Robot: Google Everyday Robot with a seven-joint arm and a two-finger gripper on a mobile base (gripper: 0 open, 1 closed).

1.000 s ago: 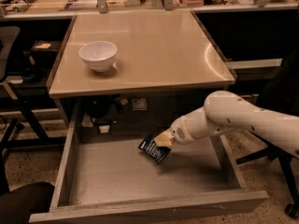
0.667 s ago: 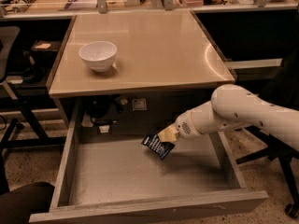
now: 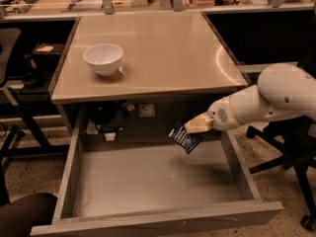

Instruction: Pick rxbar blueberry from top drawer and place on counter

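My claw is clamped on the upper edge of the rxbar blueberry. The dark wrapper hangs tilted from my cream fingertips, one corner pointing down. The bar is clear of the bare bottom of the top drawer, up in the air over the drawer's back right part and close to its right wall. A faint shadow lies on the drawer floor below it.

My white arm reaches in from beyond the drawer's right wall, crossing above that wall.

The drawer stands pulled fully open, with its front panel nearest the camera. The beige table sits above the drawer's rear edge and stretches away behind it. A white bowl stands upright on the table, above and behind the drawer's left rear corner. A black office chair stands outside the drawer's right wall, partly hidden by my arm.
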